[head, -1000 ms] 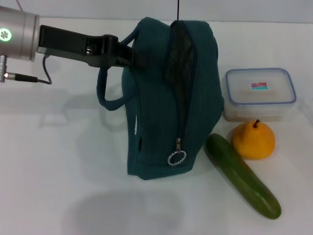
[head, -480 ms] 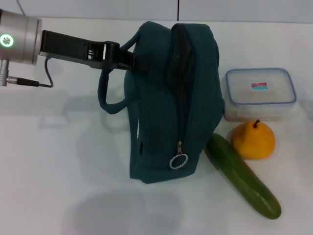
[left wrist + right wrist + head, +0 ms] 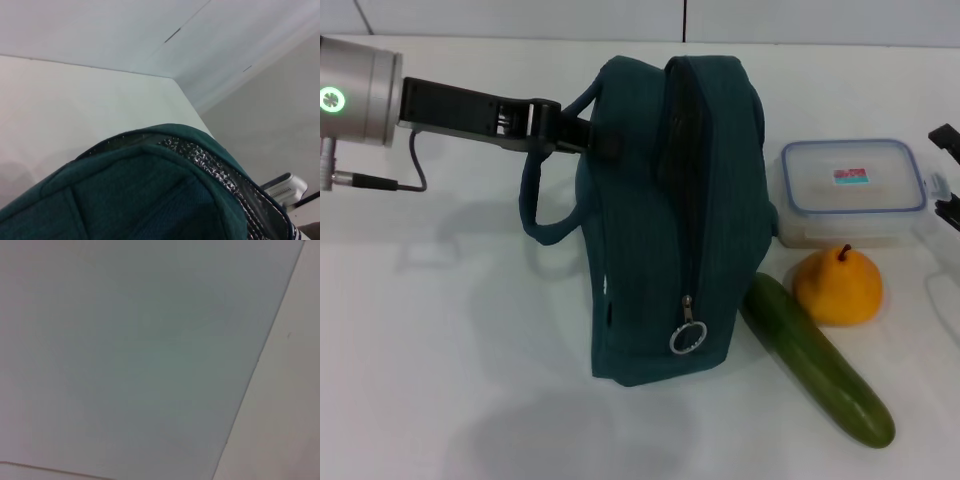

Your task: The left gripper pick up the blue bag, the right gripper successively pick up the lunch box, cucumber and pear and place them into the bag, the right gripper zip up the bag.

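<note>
Nearest the robot in the head view, the cucumber (image 3: 815,360) lies slantwise on the white table (image 3: 440,380), its upper end just beside the bag's lower corner. Just behind it sits the pear (image 3: 838,286), and behind that the lunch box (image 3: 852,190), lid on.

The blue bag (image 3: 665,220) stands upright in the middle, zipper open along most of its length with the ring pull (image 3: 687,340) low down. The left gripper (image 3: 582,135) reaches in level from the left (silver wrist with the green ring at the picture's edge) and is clamped on the bag's upper handle (image 3: 582,102); the same handle's lower part hangs free below the arm.

The right gripper (image 3: 948,175) only peeks in at the right edge, just past the lunch box; its fingers are apart.

The left wrist view adds the bag's silvery lining (image 3: 210,160) inside the opening. The right wrist view shows only blank wall.
</note>
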Available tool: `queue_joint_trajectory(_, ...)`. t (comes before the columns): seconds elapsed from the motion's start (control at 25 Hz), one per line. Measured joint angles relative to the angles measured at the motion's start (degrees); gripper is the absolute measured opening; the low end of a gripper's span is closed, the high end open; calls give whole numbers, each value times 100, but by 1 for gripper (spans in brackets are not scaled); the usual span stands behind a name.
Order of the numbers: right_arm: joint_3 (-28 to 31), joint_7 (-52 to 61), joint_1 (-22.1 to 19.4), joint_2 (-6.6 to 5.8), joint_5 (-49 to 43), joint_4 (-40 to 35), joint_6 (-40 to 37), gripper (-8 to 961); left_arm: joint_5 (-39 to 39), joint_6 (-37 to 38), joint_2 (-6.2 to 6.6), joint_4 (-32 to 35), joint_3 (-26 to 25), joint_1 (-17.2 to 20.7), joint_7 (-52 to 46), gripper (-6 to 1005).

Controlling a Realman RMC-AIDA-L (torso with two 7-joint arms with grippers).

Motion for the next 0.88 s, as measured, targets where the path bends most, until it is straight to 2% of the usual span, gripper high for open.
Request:
queue_joint_trajectory(0.48, -28, 4, 66, -4, -6, -12, 8, 743, -3, 43, -14, 1, -10, 29, 5, 51)
queue_joint_trajectory(0.72, -31, 4, 24, -4, -5, -2, 55, 631, -3, 55, -47, 11, -6, 29, 4, 51)
queue_joint_trajectory(0.88, -264, 3, 24, -7, -3, -45, 202, 557, -3, 101, -70, 34, -20, 29, 2, 52)
